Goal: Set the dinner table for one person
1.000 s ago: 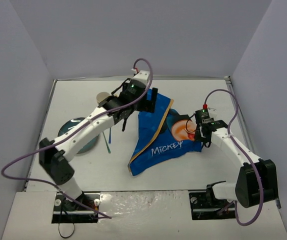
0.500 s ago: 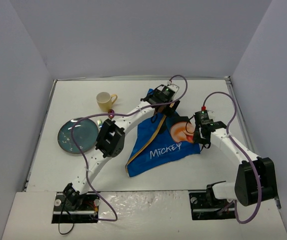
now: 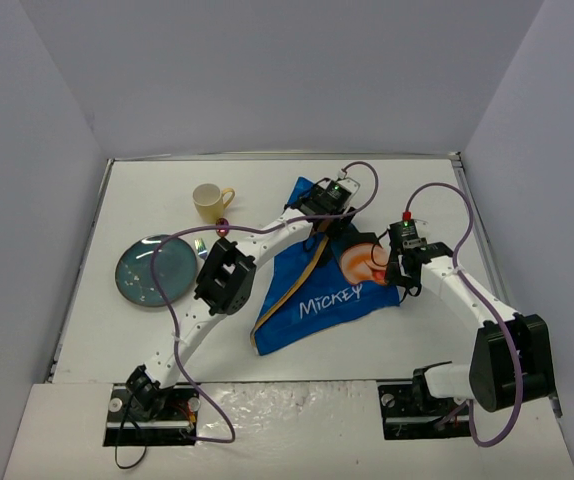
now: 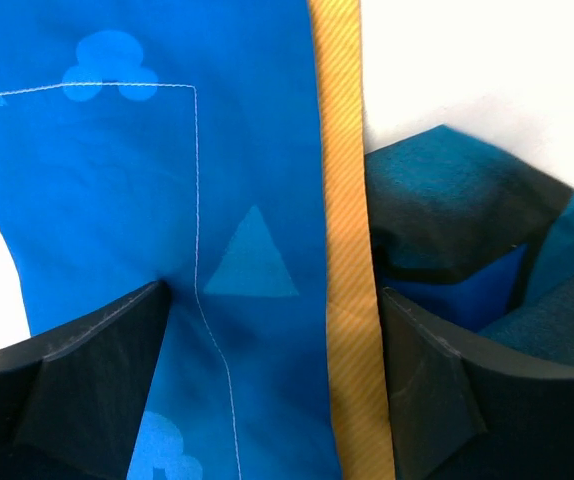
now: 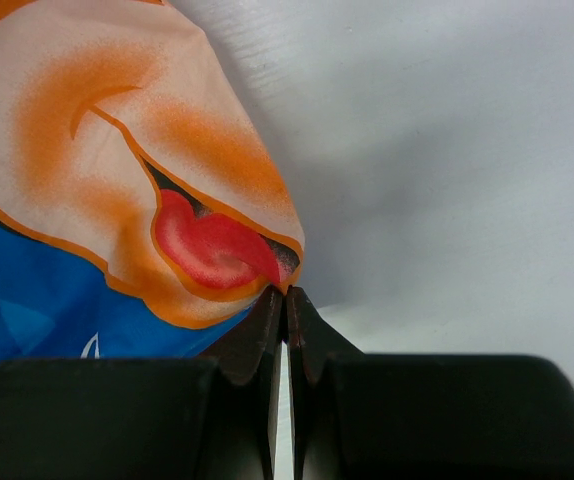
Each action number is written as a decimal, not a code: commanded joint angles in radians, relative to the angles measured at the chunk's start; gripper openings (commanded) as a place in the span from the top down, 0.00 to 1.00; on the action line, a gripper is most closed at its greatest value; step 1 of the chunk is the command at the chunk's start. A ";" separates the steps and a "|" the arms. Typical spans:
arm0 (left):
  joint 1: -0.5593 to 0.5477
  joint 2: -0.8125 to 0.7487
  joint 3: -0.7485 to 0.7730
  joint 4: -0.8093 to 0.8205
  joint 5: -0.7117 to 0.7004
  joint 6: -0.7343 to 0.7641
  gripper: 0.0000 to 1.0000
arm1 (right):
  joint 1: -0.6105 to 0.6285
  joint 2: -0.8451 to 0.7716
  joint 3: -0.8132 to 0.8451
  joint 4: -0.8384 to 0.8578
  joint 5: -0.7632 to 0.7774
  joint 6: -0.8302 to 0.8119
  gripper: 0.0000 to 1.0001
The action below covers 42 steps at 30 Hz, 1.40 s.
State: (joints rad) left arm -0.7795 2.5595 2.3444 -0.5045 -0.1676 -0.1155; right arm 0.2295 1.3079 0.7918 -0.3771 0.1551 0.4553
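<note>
The left claw (image 4: 272,298) stands wide astride the far edge of the Mickey placemat (image 3: 317,292). Its gold hem (image 4: 345,200) runs lengthwise between the fingers, nearer the right one. The right claw (image 5: 285,300) pinches the cloth's right corner, with the white dinner table (image 3: 267,190) beneath both.

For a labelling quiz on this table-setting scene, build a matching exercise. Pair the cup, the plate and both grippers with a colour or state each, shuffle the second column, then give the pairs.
Column one:
1. cup
2. plate
3. left gripper
4. right gripper

Column two:
A. shut, pinching the placemat at its edge
B. blue-green
C. pale yellow
D. open, astride the placemat's gold border

Pairs: 1-C, 2-B, 3-D, 4-A
</note>
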 commanded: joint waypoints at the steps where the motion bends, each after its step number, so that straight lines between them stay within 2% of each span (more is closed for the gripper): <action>1: -0.007 -0.087 0.006 0.031 -0.058 0.031 0.31 | -0.004 -0.010 -0.002 0.017 0.002 0.002 1.00; 8: -0.007 -0.102 0.001 -0.003 -0.088 0.036 0.44 | -0.004 -0.017 -0.002 0.016 0.006 -0.001 1.00; 11: -0.006 -0.138 -0.011 -0.011 -0.115 0.058 0.56 | -0.004 -0.022 -0.002 0.017 0.017 0.003 1.00; 23: 0.052 -0.302 -0.081 -0.018 -0.145 0.074 0.91 | -0.030 -0.025 0.020 0.016 0.052 0.018 1.00; 29: 0.132 -0.386 -0.134 -0.044 -0.123 0.010 0.92 | -0.093 -0.024 0.050 0.013 0.062 0.027 1.00; 34: 0.190 -0.487 -0.270 -0.113 -0.069 -0.211 0.93 | -0.163 -0.073 0.052 0.014 0.050 0.051 1.00; 36: 0.213 -0.587 -0.469 -0.072 -0.015 -0.336 0.93 | -0.170 -0.101 0.049 0.014 0.061 0.061 1.00; 38: 0.234 -0.677 -0.657 0.036 0.050 -0.409 0.91 | -0.176 -0.115 0.041 0.016 0.079 0.063 1.00; 39: 0.241 -0.690 -0.686 0.080 0.062 -0.419 0.87 | -0.177 -0.118 0.037 0.014 0.087 0.063 1.00; 40: 0.246 -0.746 -0.802 0.111 0.069 -0.461 0.84 | -0.183 -0.119 0.033 0.015 0.092 0.066 1.00; 42: 0.258 -0.832 -0.943 0.166 0.068 -0.499 0.78 | -0.203 -0.128 0.018 0.021 0.087 0.088 1.00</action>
State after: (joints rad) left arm -0.5524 1.8999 1.5690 -0.4942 -0.1322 -0.4417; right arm 0.0570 1.2126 0.8081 -0.3491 0.1805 0.5065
